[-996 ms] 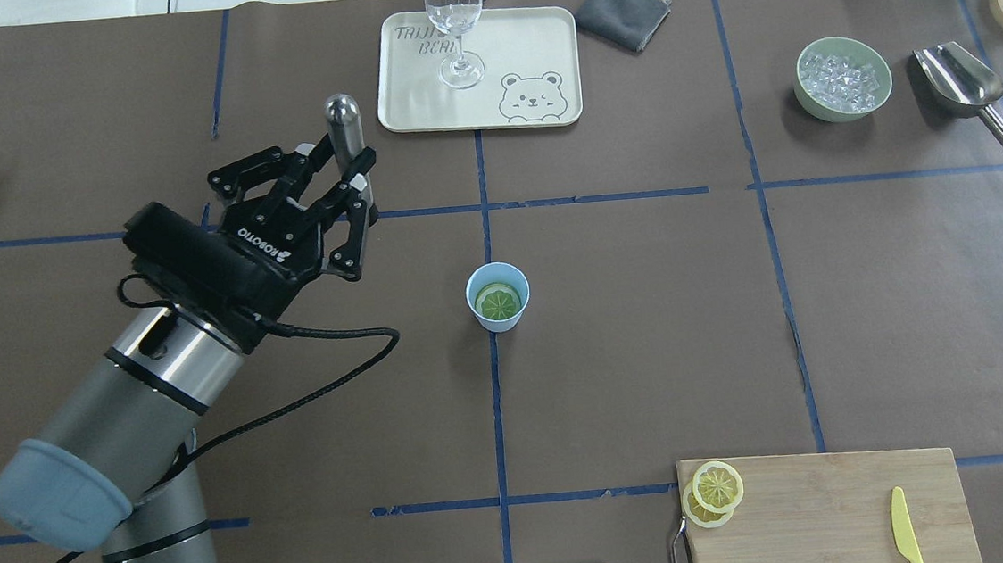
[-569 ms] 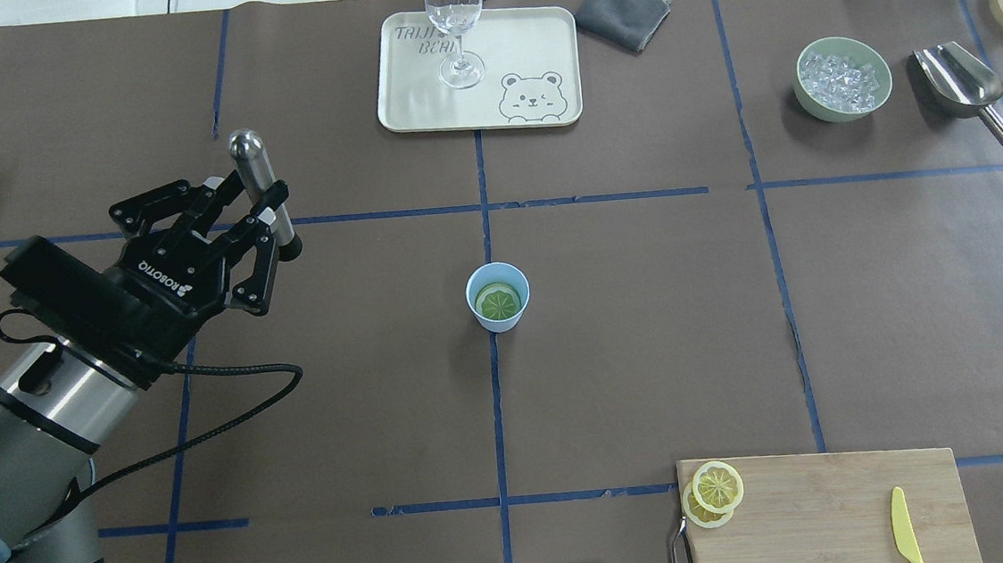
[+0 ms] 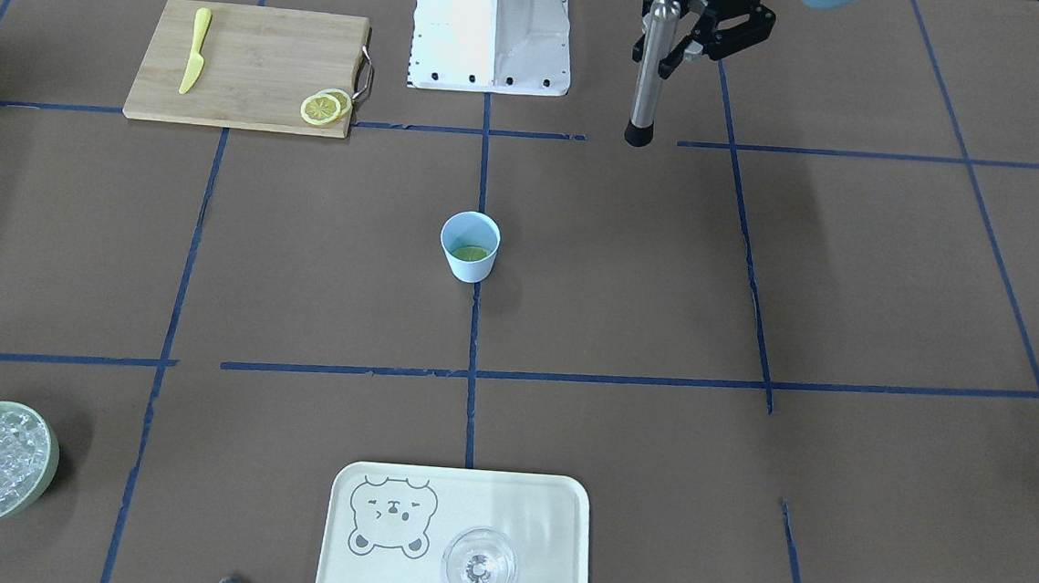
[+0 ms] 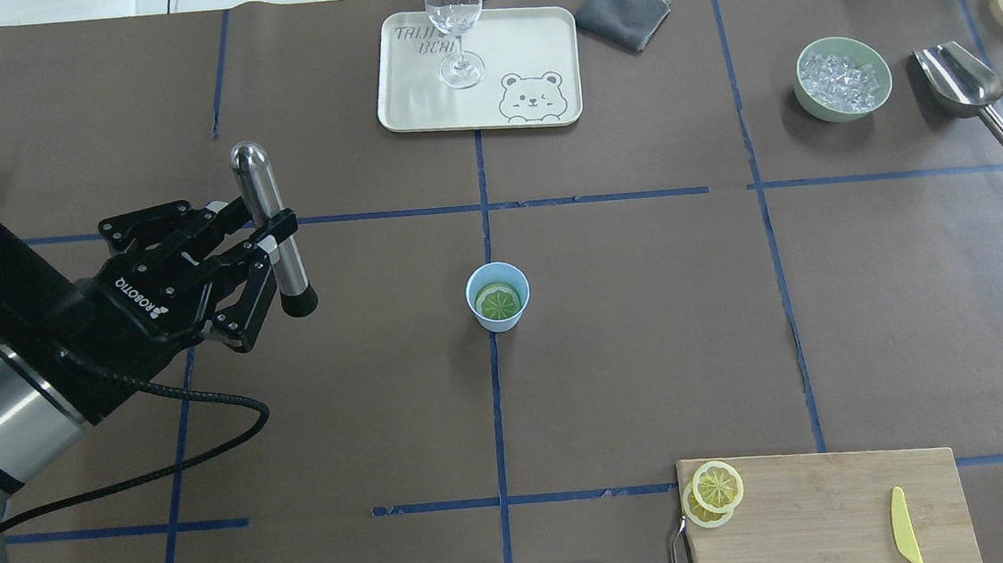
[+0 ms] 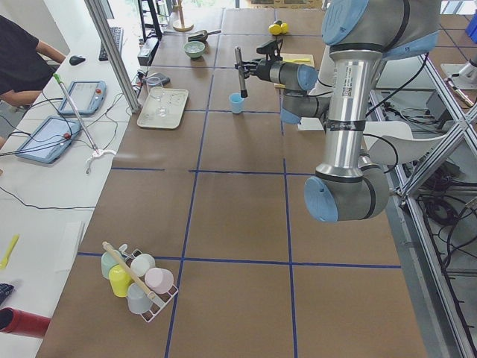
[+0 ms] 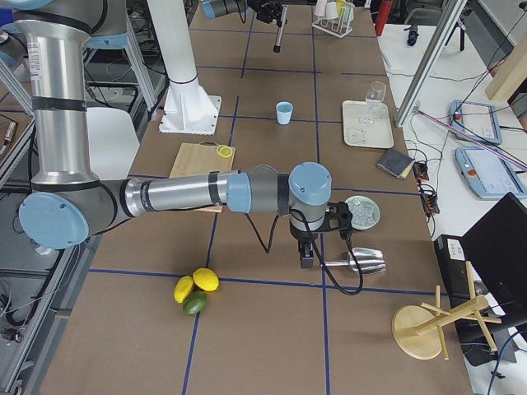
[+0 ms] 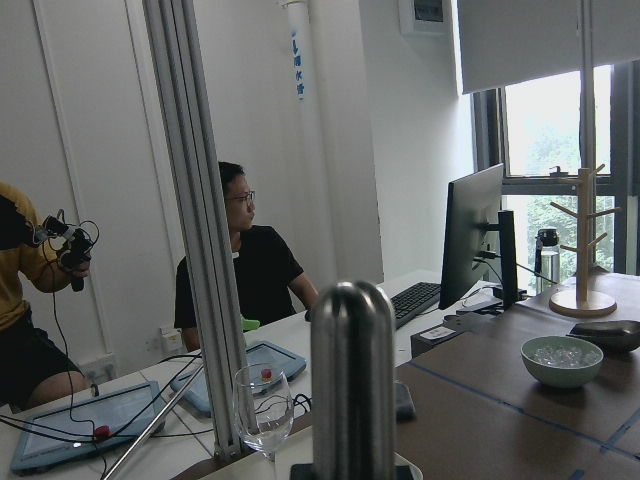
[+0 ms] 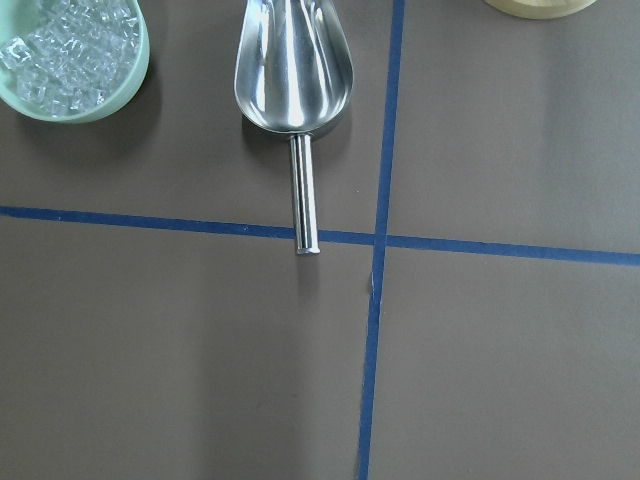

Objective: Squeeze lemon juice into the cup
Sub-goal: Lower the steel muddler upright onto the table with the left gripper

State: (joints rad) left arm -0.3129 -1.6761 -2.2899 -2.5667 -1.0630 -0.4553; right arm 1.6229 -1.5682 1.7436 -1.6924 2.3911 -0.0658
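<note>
The pale blue cup (image 4: 501,323) (image 3: 469,270) stands at the table's middle with a lemon slice (image 4: 498,301) (image 3: 471,253) lying flat inside it. Well to its left, my left gripper (image 4: 269,233) (image 3: 675,28) is shut on a metal muddler (image 4: 272,228) (image 3: 648,72), held above the table with its black tip pointing down. The muddler's rounded top shows low in the middle of the left wrist view (image 7: 352,380). My right gripper (image 6: 306,257) shows only in the exterior right view, hanging by the ice scoop; it is open.
Two more lemon slices (image 4: 713,493) and a yellow knife (image 4: 905,529) lie on a cutting board (image 4: 824,516) at the near right. A tray (image 4: 528,47) with a wine glass (image 4: 455,17) sits far centre. A green ice bowl (image 4: 842,79) and a scoop (image 4: 960,84) are far right.
My left arm has swung left and back toward the robot's side, away from the cup, carrying the muddler. The muddler now leans more. Cup and lemon slice have not moved.
</note>
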